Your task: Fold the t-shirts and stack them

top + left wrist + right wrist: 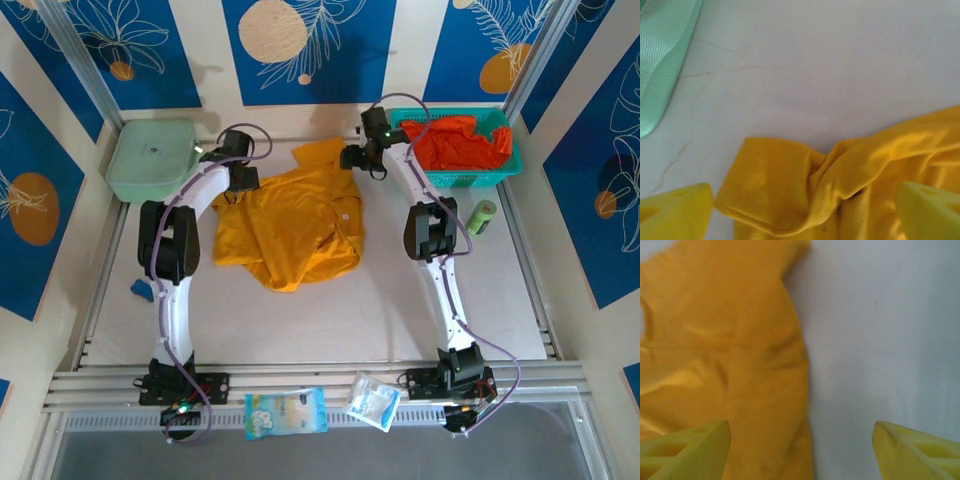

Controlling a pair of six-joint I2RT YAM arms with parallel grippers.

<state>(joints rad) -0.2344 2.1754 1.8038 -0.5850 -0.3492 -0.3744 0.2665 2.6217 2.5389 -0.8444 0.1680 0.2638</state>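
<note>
Jaws wide apart on left pincer (805,199) and right pincer (801,429), over mustard-yellow t-shirt's (295,228) far edge

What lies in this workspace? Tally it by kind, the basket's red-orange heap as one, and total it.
Yellow t-shirt: 1
Red-orange cloth heap: 1
Teal basket: 1
Pale green box: 1
Green cylinder: 1
Small blue object: 1
Packets: 2
Total: 8

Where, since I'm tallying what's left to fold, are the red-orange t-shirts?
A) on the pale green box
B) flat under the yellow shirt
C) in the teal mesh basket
C: the red-orange t-shirts lie bunched inside the teal mesh basket at the far right.
</note>
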